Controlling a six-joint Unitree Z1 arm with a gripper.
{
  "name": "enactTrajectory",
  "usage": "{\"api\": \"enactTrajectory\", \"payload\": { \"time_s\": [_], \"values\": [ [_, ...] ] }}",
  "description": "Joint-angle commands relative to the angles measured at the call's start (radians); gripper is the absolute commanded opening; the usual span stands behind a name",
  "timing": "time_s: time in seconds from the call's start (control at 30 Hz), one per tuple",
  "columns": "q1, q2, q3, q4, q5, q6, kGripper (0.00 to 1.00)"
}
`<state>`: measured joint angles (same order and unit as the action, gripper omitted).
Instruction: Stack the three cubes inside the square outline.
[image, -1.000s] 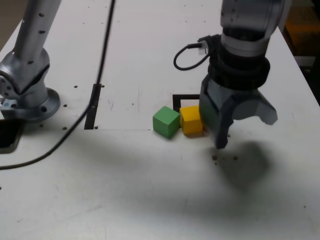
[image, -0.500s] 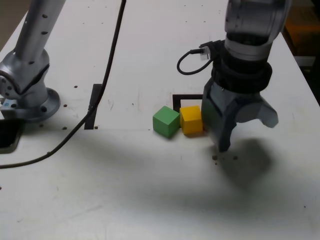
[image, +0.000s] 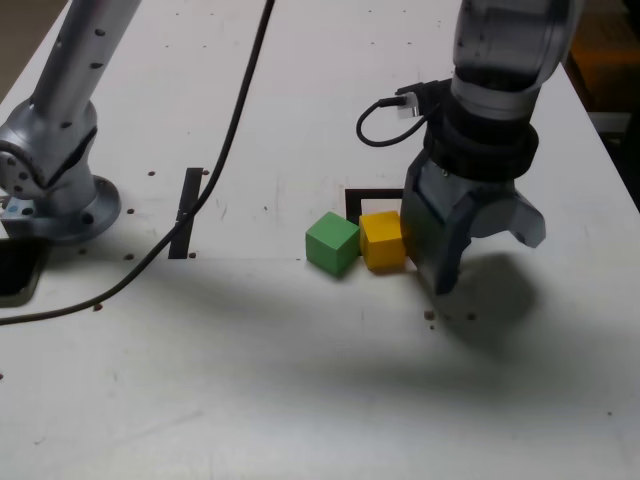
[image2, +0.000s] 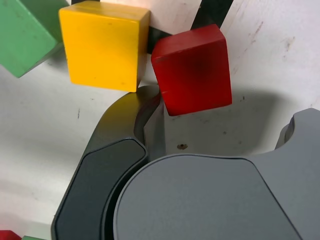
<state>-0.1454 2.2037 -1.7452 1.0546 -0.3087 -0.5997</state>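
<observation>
Robot hand (image2: 222, 107), open, with one finger by the yellow cube (image2: 103, 47) and red cube (image2: 192, 70), upper centre of the wrist view; green cube (image2: 25, 37), upper left.

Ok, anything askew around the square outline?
Yes: the red cube sits skewed against the yellow cube, overlapping the outline's edge in the wrist view, rather than squarely inside it. No damage or spill visible.
</observation>
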Motion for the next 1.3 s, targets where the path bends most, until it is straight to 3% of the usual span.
{"api": "enactTrajectory", "payload": {
  "time_s": [0.0,0.53,0.63,0.77,0.87,1.13,1.27],
  "values": [
    [0.009,0.006,0.004,-0.007,-0.002,0.006,0.89],
    [0.064,0.029,0.024,-0.039,0.004,0.028,0.88],
    [0.072,0.034,0.028,-0.049,0.014,0.037,0.78],
    [0.075,0.039,0.043,-0.083,0.021,0.034,0.53],
    [0.076,0.043,0.049,-0.099,0.022,0.023,0.42],
    [0.076,0.045,0.043,-0.104,0.031,0.009,0.24],
    [0.076,0.040,0.040,-0.100,0.038,0.008,0.22]
  ]
}}
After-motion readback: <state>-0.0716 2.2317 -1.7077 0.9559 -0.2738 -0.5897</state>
